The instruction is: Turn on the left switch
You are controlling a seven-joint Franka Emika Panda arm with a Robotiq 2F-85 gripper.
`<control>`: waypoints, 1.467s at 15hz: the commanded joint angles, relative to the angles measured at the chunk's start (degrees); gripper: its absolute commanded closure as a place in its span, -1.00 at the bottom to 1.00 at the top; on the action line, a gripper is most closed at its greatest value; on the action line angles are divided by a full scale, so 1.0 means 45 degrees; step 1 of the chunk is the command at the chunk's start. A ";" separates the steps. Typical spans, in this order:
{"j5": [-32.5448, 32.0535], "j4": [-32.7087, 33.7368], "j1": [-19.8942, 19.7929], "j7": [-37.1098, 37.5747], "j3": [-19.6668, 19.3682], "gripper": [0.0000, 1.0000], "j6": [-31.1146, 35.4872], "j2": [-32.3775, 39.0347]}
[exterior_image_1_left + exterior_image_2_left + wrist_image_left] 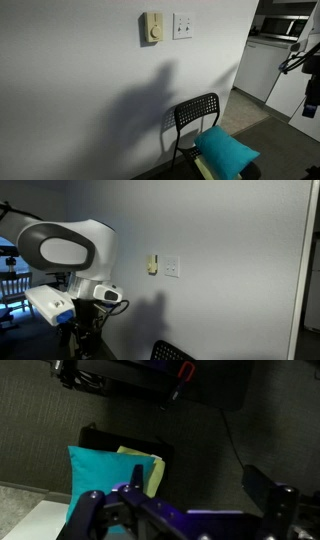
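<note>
Wrist view shows the gripper [172, 495] wide open, empty, well apart from the left switch [179, 24]. A skewed approach could flip the right-hand toggle [187, 24] instead

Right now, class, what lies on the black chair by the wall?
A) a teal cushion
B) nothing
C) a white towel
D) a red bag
A: in an exterior view a teal cushion rests on the chair.
</note>
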 commanded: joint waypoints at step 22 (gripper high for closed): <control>-0.5170 0.3036 0.0481 -0.0287 0.2728 -1.00 0.3680 0.2998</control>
